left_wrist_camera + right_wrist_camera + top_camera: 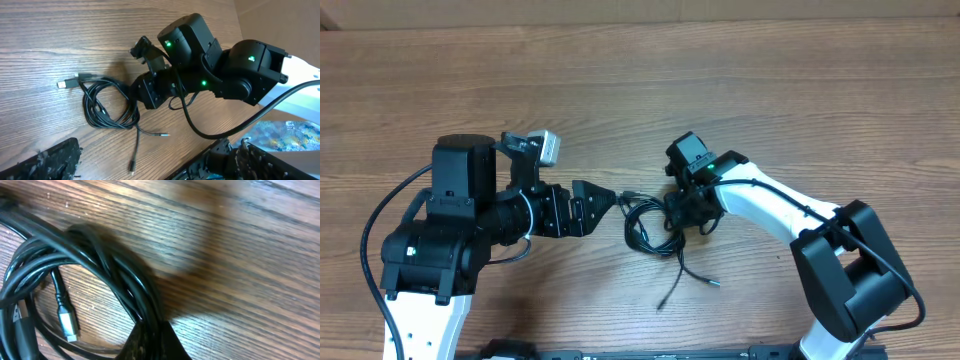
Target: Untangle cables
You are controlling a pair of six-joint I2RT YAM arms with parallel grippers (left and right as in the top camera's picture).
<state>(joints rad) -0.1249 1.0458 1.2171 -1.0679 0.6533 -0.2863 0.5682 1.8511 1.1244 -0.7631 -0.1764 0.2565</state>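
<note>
The cables (645,225) lie as a loose black coil in the middle of the table, between my two arms. In the left wrist view the coil (107,105) has a plug (62,84) at its left, and two free ends (162,134) trail toward the camera. My right gripper (677,213) is shut on the coil's right side, also seen from the left wrist (145,92). Up close, its fingertips (155,345) pinch the bunched strands (115,275), with a silver plug (67,322) lying beside them. My left gripper (605,200) stands open just left of the coil, touching nothing; its fingers (45,162) frame the view's bottom.
The wooden table (770,90) stretches behind and beside the coil. The left arm's body (450,220) fills the near left, and the right arm's white link (770,205) and base (850,270) fill the near right. The table's front edge (220,142) runs close by.
</note>
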